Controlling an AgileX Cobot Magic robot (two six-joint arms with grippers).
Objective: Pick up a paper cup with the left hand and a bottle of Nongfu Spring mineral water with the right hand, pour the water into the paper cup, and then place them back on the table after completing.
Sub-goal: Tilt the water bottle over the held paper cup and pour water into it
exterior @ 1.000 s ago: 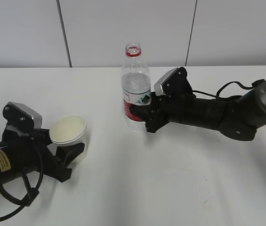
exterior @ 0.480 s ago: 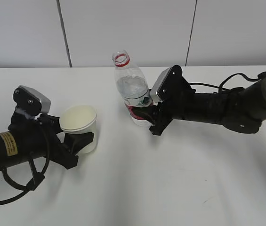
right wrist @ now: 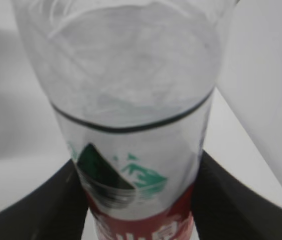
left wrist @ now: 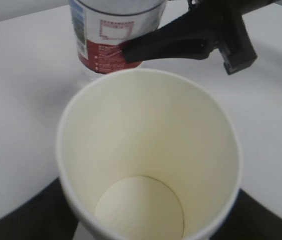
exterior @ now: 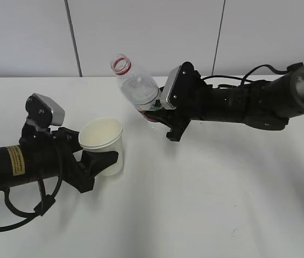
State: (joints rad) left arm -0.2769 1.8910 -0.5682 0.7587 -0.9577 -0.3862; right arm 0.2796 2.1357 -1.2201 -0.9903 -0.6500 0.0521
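above the table (exterior: 205, 204), left hand (exterior: 100, 161) fingers clamp the empty paper cup (exterior: 102, 144); at its 1 o'clock, right hand (exterior: 160, 115) fingers clamp the tilted bottle (exterior: 136, 88). pouring and putting back remain.

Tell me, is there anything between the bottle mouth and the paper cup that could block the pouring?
Nothing visible does. The bottle, uncapped and tilted toward the paper cup, has only open air and bare table between them. The cup's inside is empty.

no text is legible on the bottle label (right wrist: 131, 200) or the arm's yellow sticker (exterior: 16, 159).
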